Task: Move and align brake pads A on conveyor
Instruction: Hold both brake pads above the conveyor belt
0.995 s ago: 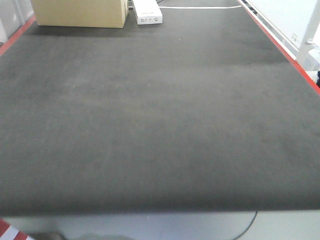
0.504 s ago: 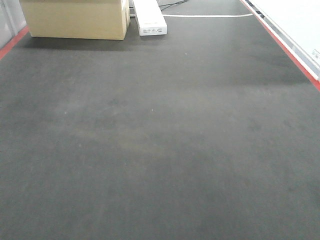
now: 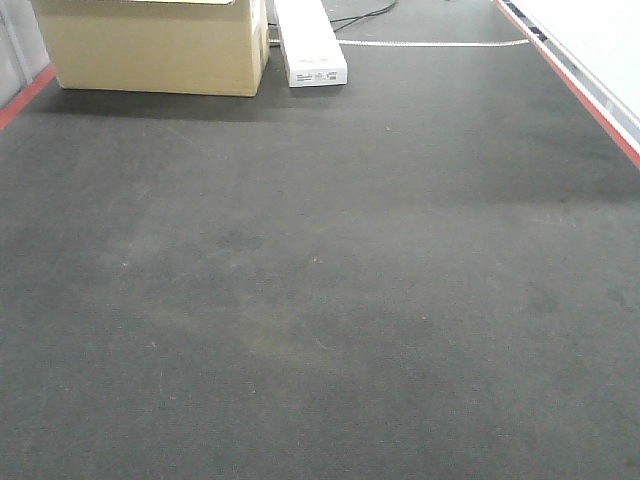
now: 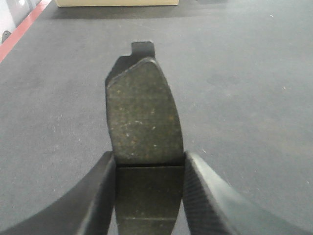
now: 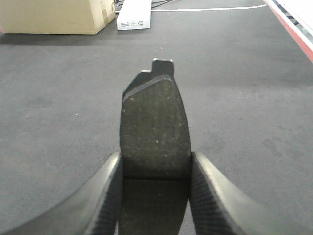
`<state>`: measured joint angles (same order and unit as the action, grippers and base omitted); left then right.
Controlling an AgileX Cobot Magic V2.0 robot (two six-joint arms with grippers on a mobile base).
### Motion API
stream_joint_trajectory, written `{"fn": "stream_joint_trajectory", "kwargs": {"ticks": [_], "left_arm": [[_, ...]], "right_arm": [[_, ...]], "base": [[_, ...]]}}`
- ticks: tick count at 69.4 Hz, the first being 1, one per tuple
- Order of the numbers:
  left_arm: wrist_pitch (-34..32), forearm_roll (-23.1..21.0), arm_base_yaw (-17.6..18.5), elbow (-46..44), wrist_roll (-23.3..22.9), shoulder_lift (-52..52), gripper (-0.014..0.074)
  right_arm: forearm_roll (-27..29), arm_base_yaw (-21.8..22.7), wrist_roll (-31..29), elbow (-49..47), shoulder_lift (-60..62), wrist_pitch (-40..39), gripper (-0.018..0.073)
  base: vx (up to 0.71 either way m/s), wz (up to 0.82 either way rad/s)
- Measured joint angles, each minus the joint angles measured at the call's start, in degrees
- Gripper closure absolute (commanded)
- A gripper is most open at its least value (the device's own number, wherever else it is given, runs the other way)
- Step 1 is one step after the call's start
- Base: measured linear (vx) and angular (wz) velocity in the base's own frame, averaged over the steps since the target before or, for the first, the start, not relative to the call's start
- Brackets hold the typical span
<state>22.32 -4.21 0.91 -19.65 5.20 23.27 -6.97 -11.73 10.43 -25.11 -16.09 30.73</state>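
Your left gripper (image 4: 149,164) pinches a pad (image 4: 143,115), your right gripper (image 5: 155,164) a second pad (image 5: 155,115). Box (image 3: 150,50) contents hidden. Before the box, bare belt (image 3: 320,300) spans between red edges (image 3: 580,92).

1. Left gripper (image 4: 150,155): two fingers (image 4: 208,196), matte black, broad at the base, each tapering in a smooth curve to a rounded tip.
2. The finger faces carried a fine, woven-looking ribbed texture. The upper edges caught the light and read as a duller grey.
3. Right gripper (image 5: 155,154): same build as the left, a mirrored pair of black curved fingers. The same fine-grained texture was clearest on the right-hand finger.
4. Only the fingers of each gripper were in frame.
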Motion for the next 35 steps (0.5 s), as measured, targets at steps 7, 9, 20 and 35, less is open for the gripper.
{"fn": "stream_joint_trajectory", "kwargs": {"ticks": [7, 9, 20, 35], "left_arm": [[0.0, 0.0, 0.0, 0.0, 0.0, 0.0, 0.0602], [0.0, 0.0, 0.0, 0.0, 0.0, 0.0, 0.0602], [0.0, 0.0, 0.0, 0.0, 0.0, 0.0, 0.0602], [0.0, 0.0, 0.0, 0.0, 0.0, 0.0, 0.0602]], "right_arm": [[0.0, 0.0, 0.0, 0.0, 0.0, 0.0, 0.0566], [0.0, 0.0, 0.0, 0.0, 0.0, 0.0, 0.0566], [0.0, 0.0, 0.0, 0.0, 0.0, 0.0, 0.0566], [0.0, 0.0, 0.0, 0.0, 0.0, 0.0, 0.0566]], "base": [[0.02, -0.01], [0.0, 0.0], [0.0, 0.0], [0.0, 0.0]]}}
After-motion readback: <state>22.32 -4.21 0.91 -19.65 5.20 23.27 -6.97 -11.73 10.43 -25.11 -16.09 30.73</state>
